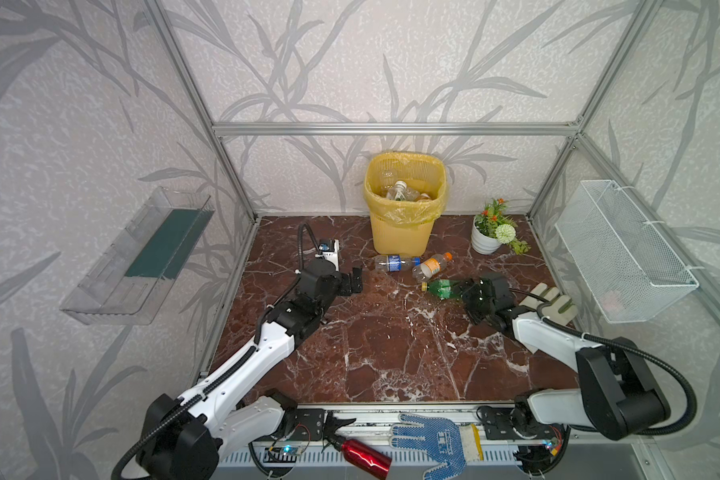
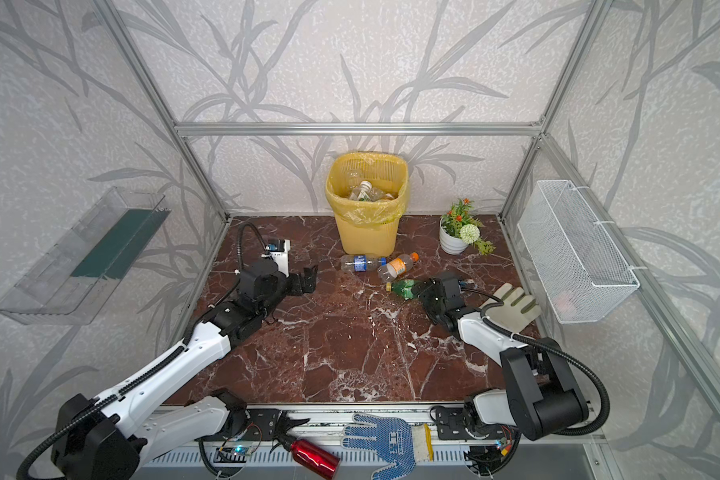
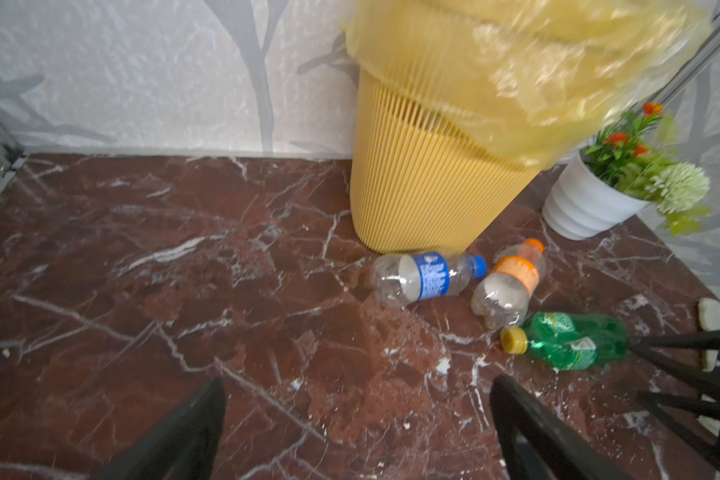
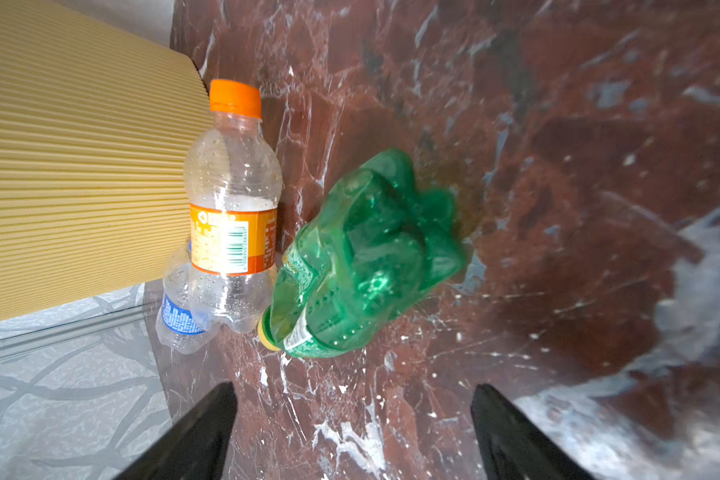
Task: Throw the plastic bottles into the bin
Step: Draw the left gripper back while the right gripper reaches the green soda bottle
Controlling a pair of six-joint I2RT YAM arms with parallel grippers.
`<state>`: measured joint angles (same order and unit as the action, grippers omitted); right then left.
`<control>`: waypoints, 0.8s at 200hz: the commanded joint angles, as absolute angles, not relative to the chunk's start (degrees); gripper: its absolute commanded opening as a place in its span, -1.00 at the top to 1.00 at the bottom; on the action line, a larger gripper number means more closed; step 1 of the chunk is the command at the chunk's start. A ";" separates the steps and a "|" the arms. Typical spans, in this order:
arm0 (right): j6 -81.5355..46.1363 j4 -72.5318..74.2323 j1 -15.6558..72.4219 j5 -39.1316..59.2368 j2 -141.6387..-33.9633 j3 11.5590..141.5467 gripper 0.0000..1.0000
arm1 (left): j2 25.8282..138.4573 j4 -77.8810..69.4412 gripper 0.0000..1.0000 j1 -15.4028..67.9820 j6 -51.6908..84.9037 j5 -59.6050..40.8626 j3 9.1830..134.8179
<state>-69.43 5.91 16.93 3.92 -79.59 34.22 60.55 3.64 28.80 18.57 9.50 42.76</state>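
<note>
The yellow bin [image 1: 404,216] stands at the back wall with several plastic bottles [image 1: 400,191] inside. Three more bottles lie on the floor in front of it: a clear one with a blue label [image 1: 393,263], a clear one with an orange cap [image 1: 431,266] and a green one with a yellow cap [image 1: 443,288]. My right gripper [image 4: 352,390] is open, and the green bottle [image 4: 362,257] lies just beyond its fingertips, not between them. To the left of the bottles, my left gripper [image 3: 356,386] hangs open over bare floor.
A white flower pot [image 1: 489,237] stands right of the bin. A pale glove [image 1: 551,301] lies behind my right arm. A wire basket [image 1: 624,253] and a clear tray [image 1: 142,253] hang on the side walls. A red metal bottle [image 1: 364,453] and a blue glove [image 1: 437,444] lie at the front rail.
</note>
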 commanded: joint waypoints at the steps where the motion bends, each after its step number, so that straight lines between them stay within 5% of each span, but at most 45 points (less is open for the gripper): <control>1: -67.94 -0.08 18.19 -1.14 -82.25 38.78 -0.65 | 57.60 5.89 -0.99 28.45 21.68 12.40 40.39; 51: -62.63 -5.68 17.93 -5.65 -87.67 44.53 -0.42 | 53.70 7.31 -0.98 27.65 19.96 14.18 38.73; 81: -58.87 -5.77 17.20 -2.46 -93.45 48.24 -0.31 | 54.09 7.72 -0.98 27.30 19.86 14.03 38.93; 133: -53.63 -5.26 13.20 3.02 -96.44 47.35 0.18 | 53.44 7.82 -0.98 26.76 20.21 14.13 39.24; 160: -49.75 -4.95 9.03 8.04 -95.79 45.87 0.21 | 53.75 8.26 -0.98 26.60 20.86 13.91 39.03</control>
